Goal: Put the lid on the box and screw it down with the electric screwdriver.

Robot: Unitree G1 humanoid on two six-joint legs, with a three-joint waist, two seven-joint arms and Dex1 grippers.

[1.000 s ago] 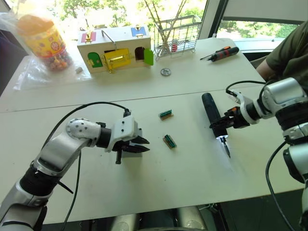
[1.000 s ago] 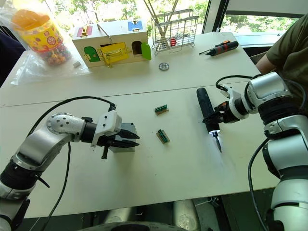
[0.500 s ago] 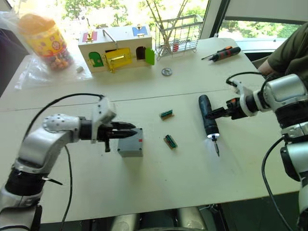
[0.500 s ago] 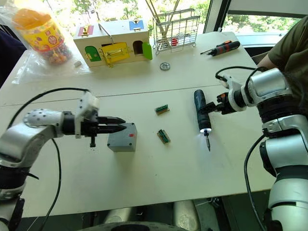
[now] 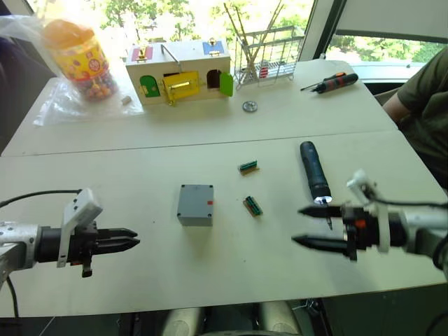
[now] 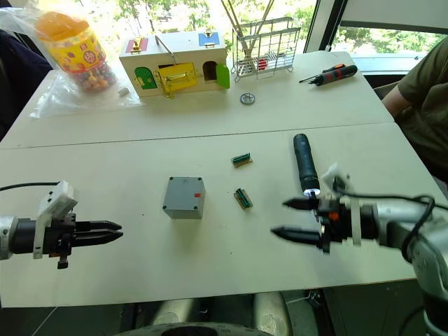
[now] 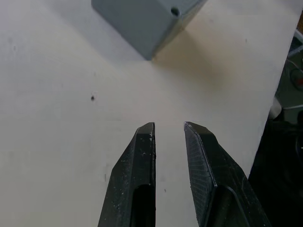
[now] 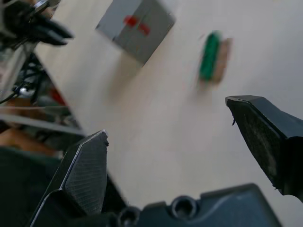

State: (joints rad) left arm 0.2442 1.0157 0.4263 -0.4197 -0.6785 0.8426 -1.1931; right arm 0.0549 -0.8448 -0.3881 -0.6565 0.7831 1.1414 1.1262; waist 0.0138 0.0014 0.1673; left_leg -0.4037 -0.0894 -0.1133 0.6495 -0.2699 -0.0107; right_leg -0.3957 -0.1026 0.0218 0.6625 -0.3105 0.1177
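Note:
The grey box point(image 5: 196, 204) with a red mark on its side stands mid-table, and the flat grey lid point(image 6: 185, 192) with corner holes sits on top of it. To its right the dark electric screwdriver point(image 5: 313, 170) lies free on the table, its bit toward the near edge and a light glowing at that end. My right gripper point(image 5: 297, 225) hovers just near of the bit, open and empty. Well to the left of the box, my left gripper point(image 5: 136, 236) points at it with its fingers point(image 7: 137, 170) only narrowly parted and nothing between them.
Two small green connector pieces point(image 5: 248, 166) point(image 5: 253, 206) lie between box and screwdriver. At the back are a colourful wooden latch box point(image 5: 178, 73), a candy jar point(image 5: 77, 52) in plastic, a wire rack point(image 5: 269, 52), a metal washer point(image 5: 250, 106) and a hand screwdriver point(image 5: 329, 82). A person point(image 5: 427, 105) sits at the right.
Both arms have pulled back toward the near edge. The left gripper left the box. The right gripper let go of the electric screwdriver and opened wide.

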